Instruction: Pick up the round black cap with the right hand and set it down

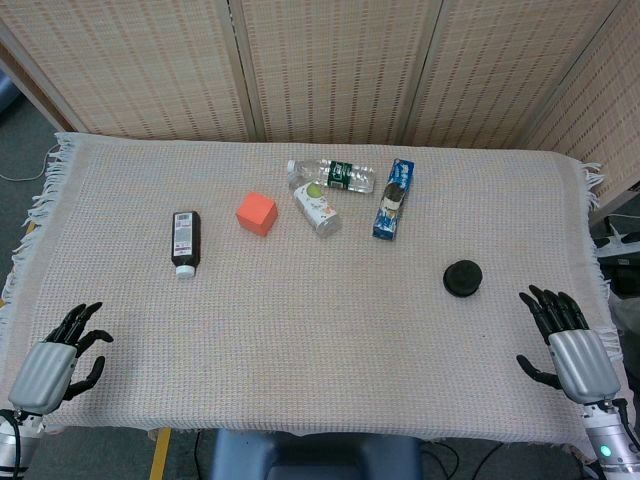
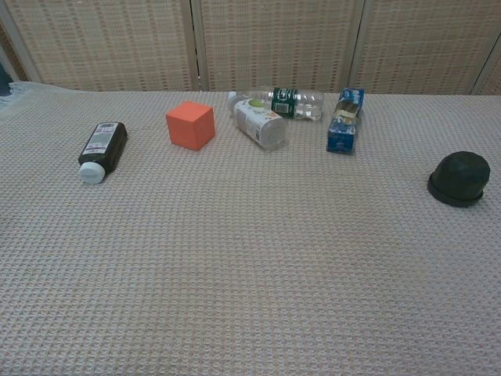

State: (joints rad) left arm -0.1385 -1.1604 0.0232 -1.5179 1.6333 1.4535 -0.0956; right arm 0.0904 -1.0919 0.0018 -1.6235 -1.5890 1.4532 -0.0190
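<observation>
The round black cap (image 1: 463, 277) lies flat on the cloth at the right side; the chest view shows the cap (image 2: 459, 178) near its right edge. My right hand (image 1: 567, 342) hovers near the table's front right corner, fingers spread and empty, a short way right of and nearer than the cap. At the front left corner my left hand (image 1: 58, 357) hovers open with nothing in it. Neither hand appears in the chest view.
On the woven cloth (image 1: 300, 330) lie a dark bottle with a white cap (image 1: 186, 241), an orange cube (image 1: 256, 213), two clear bottles (image 1: 331, 175) (image 1: 317, 209) and a blue carton (image 1: 393, 199). A wicker screen (image 1: 330, 60) stands behind the table.
</observation>
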